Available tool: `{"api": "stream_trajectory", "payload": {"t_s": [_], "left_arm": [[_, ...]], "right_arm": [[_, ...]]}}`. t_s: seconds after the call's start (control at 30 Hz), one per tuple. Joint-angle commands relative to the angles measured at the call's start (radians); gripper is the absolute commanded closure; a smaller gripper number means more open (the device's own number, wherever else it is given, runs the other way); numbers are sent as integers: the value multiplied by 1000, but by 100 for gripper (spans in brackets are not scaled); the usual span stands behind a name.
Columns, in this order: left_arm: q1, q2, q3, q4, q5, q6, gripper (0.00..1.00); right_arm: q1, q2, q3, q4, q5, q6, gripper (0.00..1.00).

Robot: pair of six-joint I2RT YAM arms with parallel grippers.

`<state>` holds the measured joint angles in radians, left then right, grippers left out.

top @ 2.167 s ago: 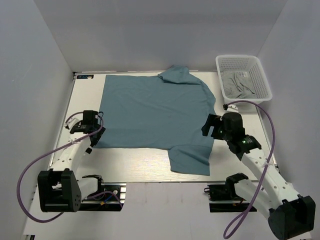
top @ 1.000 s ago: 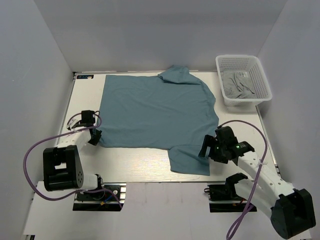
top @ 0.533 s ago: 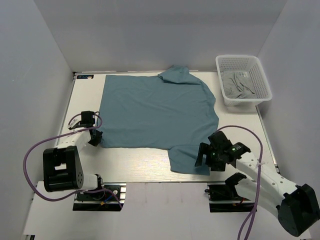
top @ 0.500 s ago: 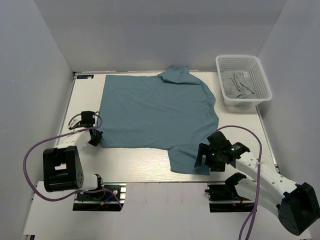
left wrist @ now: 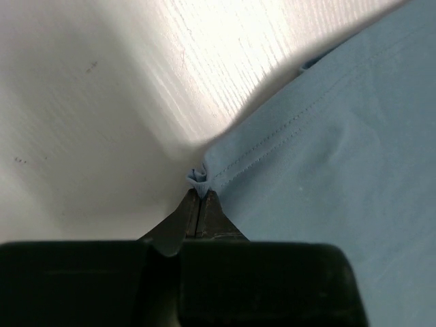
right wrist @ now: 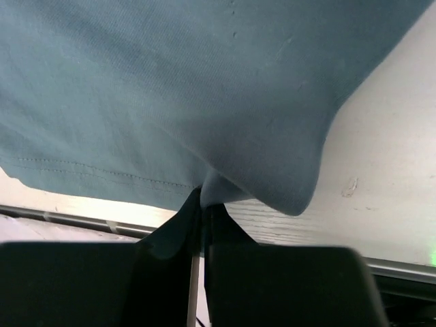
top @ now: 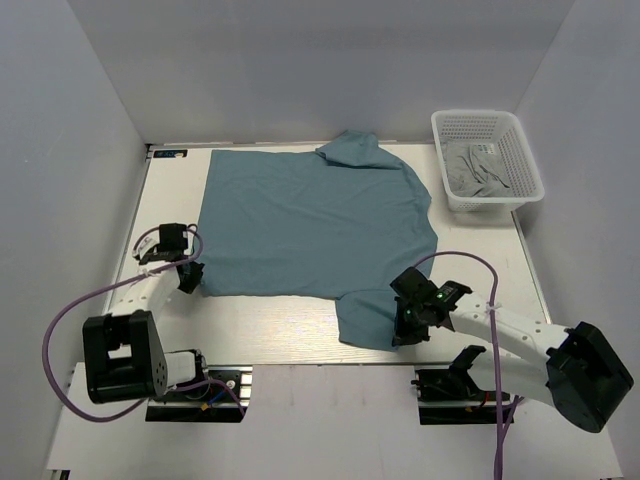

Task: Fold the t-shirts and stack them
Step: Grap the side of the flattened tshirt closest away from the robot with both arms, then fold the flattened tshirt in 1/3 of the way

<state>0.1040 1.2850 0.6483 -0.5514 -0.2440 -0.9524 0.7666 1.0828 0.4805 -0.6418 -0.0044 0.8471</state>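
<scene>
The t-shirt (top: 315,225) is soft, light and wrinkly; expect it to drape and drag. It lies spread on the table (top: 280,320) between your grippers. The left gripper (left wrist: 199,199) is pinched tight on the hem corner, and the right gripper (right wrist: 203,201) on the near sleeve's edge. Lift both evenly.

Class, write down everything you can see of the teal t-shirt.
The t-shirt is plain dusty teal cloth, no print, spread nearly flat on the table, far sleeve bunched, near sleeve flat. The left gripper pinches its near-left hem corner; the right gripper pinches the near sleeve's corner.
</scene>
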Motion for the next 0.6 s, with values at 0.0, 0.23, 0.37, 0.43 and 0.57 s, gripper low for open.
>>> {"api": "stream_trajectory", "payload": {"t_s": [0.0,0.23,0.37,0.43,0.57], "left_arm": [[5,-78,-27,-38,5,-28,100],[5,-177,-50,-125,-17,-71,100],[5,-187,-61,-206,-43,-89,100],[5,-213,-71,-217,-43,-89,100],[5,-253,-72,-194,-34,-89,100]], "right_arm": [[25,-3,-8,-24,58,67,100],[60,-110,30,-120,15,55,100],[95,-135,-14,-105,-116,47,100],[115,-149,16,-53,-160,3,100],[129,-164,64,-21,-133,-52,100]]}}
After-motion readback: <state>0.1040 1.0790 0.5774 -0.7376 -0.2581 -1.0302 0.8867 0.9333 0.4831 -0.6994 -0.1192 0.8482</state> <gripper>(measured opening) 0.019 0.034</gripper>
